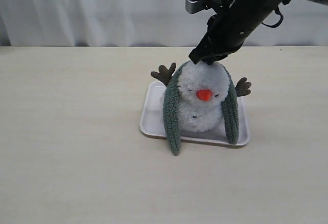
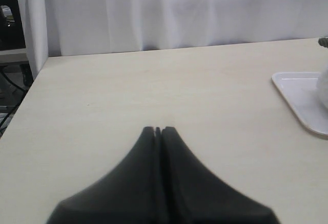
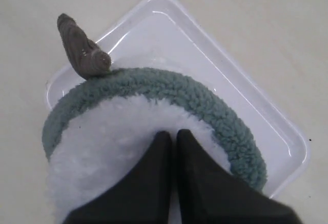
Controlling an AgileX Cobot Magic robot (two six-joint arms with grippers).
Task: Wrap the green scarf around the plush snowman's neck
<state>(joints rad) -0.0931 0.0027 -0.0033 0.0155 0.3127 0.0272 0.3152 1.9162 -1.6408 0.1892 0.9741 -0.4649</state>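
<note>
The plush snowman (image 1: 202,98) sits upright in a white tray (image 1: 150,116), orange nose facing the front. The green scarf (image 1: 171,116) runs behind its head and hangs down both sides. One end reaches over the tray's front rim onto the table; the other end stays inside the tray. My right gripper (image 1: 205,61) is shut, its tips resting on the top back of the white head (image 3: 107,131), just inside the scarf's arc (image 3: 205,101). The neck is hidden by fluff and scarf. My left gripper (image 2: 158,129) is shut and holds nothing, hovering over bare table far from the tray.
A brown twig arm (image 3: 79,49) sticks out past the scarf on each side of the snowman. The tray's corner (image 2: 300,88) shows at the edge of the left wrist view. A white curtain (image 1: 102,8) hangs behind the table's far edge.
</note>
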